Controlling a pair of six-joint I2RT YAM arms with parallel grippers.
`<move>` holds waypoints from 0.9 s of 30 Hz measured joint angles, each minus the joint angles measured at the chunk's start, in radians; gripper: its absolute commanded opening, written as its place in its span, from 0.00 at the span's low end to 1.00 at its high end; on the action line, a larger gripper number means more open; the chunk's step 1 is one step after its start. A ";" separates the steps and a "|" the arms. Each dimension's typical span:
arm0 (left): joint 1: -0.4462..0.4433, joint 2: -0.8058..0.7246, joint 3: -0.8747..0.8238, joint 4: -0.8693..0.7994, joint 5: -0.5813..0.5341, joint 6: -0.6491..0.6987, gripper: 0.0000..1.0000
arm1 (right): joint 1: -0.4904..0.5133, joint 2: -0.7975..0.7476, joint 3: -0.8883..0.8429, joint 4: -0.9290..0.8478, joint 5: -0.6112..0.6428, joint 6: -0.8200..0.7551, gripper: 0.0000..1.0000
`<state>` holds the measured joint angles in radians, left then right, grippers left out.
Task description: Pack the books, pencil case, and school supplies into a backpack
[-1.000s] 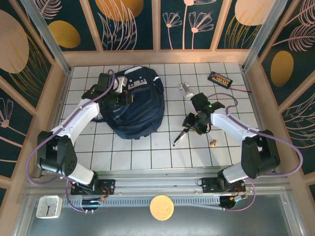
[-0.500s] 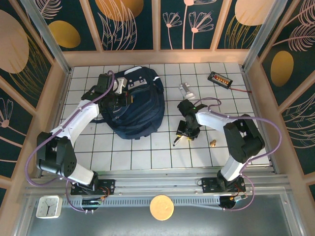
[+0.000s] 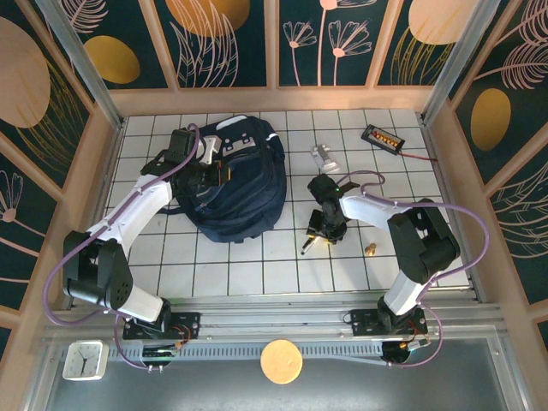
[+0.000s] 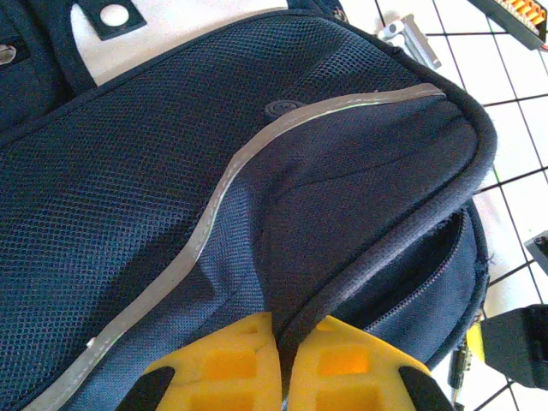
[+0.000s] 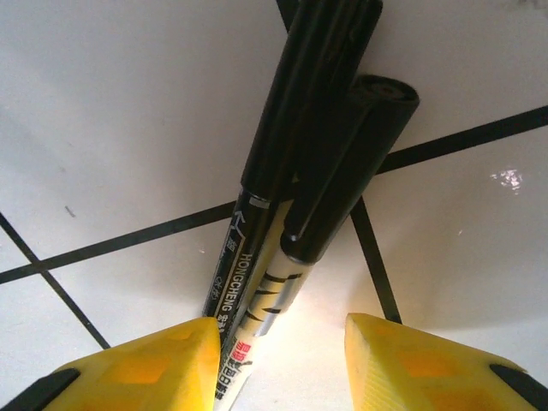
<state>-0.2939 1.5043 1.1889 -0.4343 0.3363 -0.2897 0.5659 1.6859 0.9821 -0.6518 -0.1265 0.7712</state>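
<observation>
The dark navy backpack (image 3: pixel 244 193) lies at the back left of the tiled table. My left gripper (image 4: pixel 287 330) is shut on a piped fabric edge of the backpack (image 4: pixel 171 171), beside its grey-white stripe; seen from above, the left gripper (image 3: pixel 212 174) sits on the bag's left side. My right gripper (image 3: pixel 325 227) points down at the table right of the bag. A black pen (image 5: pixel 291 128) and a white pen with a black cap (image 5: pixel 342 171) lie side by side between its open fingers, against the left one. A pen tip (image 3: pixel 306 246) sticks out below it. The books and pencil case are out of view.
A small grey-white object (image 3: pixel 323 157) lies behind the right gripper. A black tray with orange pieces (image 3: pixel 382 137) sits at the back right, with a cable. A small brass piece (image 3: pixel 372 249) rests on the tiles to the right. Wooden walls ring the table.
The right gripper has moved left and come down over the pens, its jaws a little narrower. The left arm and the backpack have not moved.
</observation>
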 measured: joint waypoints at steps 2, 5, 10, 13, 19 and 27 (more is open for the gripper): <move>0.000 0.000 0.000 -0.001 0.000 0.000 0.00 | 0.000 -0.002 -0.006 0.011 0.003 0.006 0.44; 0.000 0.000 0.000 -0.006 0.000 0.001 0.00 | 0.000 -0.016 -0.023 0.029 0.004 0.021 0.44; 0.000 0.000 0.000 -0.013 -0.003 0.001 0.00 | 0.003 -0.035 -0.046 0.054 0.018 0.046 0.39; 0.000 0.000 0.000 -0.015 -0.003 0.001 0.00 | 0.003 -0.051 -0.060 0.065 0.037 0.057 0.35; 0.000 0.000 0.000 -0.015 -0.003 0.001 0.00 | -0.008 -0.076 -0.104 0.069 0.075 0.073 0.33; 0.000 -0.001 0.000 -0.015 -0.004 0.001 0.00 | -0.009 -0.089 -0.123 0.092 0.074 0.073 0.37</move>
<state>-0.2939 1.5032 1.1889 -0.4492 0.3321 -0.2890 0.5571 1.5967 0.8589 -0.5594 -0.0528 0.8440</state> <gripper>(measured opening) 0.062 0.386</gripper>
